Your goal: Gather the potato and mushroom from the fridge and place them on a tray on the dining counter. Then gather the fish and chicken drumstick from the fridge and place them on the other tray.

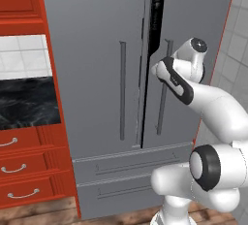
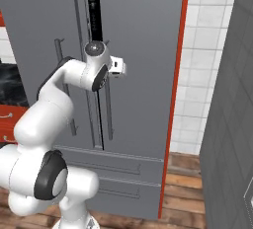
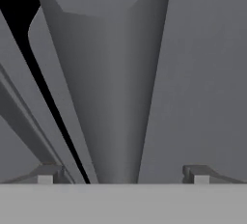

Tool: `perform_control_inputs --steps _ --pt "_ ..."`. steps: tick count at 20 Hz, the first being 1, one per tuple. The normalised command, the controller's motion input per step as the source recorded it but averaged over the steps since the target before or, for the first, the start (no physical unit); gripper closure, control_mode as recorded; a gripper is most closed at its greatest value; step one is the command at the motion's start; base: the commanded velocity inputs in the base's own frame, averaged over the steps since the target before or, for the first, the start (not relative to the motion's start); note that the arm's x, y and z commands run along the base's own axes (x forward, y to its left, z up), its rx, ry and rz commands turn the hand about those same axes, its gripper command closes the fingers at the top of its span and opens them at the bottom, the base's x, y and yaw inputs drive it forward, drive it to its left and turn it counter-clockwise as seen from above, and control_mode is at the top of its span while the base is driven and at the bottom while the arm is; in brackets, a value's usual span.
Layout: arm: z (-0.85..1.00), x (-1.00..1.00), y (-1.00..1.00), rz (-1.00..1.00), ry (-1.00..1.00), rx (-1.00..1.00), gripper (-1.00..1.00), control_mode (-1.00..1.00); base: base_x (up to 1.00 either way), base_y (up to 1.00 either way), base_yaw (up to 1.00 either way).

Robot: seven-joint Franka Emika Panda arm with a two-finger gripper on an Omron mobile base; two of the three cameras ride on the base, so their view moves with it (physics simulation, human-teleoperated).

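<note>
The tall grey fridge [image 1: 97, 49] stands in front of me, its right door slightly ajar with a dark gap [image 1: 157, 10] along the top of the middle seam. My gripper [image 1: 159, 67] is at the right door's vertical bar handle [image 1: 161, 110], at upper handle height. In the hand view the gripper [image 3: 121, 175] is open, its fingertips [image 3: 46, 175] set wide on either side of the handle [image 3: 116, 97]. From the right base view the gripper [image 2: 118, 67] sits against the same handle [image 2: 108, 119]. Food, trays and dining counter are out of view.
Red cabinets with drawers [image 1: 24, 170] and a black marble counter [image 1: 29, 103] stand left of the fridge. A white tiled wall [image 2: 202, 75] and a grey tiled wall [image 2: 232, 124] close in on the right. Two wide fridge drawers [image 1: 131, 170] sit below the doors.
</note>
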Motion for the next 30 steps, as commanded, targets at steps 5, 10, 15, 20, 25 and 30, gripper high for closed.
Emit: perform_control_inputs --steps 5,10,15,20,25,30 --pt "-0.26 0.67 0.01 0.05 0.00 0.00 1.00 -1.00 0.00 0.00 0.00" --pt "-0.34 0.05 -0.01 0.07 -0.01 0.00 1.00 -1.00 0.00 0.00 0.00" --pt "-0.03 -0.66 -0.35 -0.09 -0.02 0.00 1.00 -1.00 0.00 0.00 0.00" --pt "0.07 -0.89 -0.58 -0.21 0.00 0.00 1.00 -1.00 0.00 0.00 0.00" --pt "0.29 -0.60 -0.78 -0.13 0.00 0.00 1.00 -1.00 0.00 0.00 0.00" --pt "0.30 -0.33 -0.88 -0.03 0.07 0.00 1.00 -1.00 0.00 0.00 0.00"
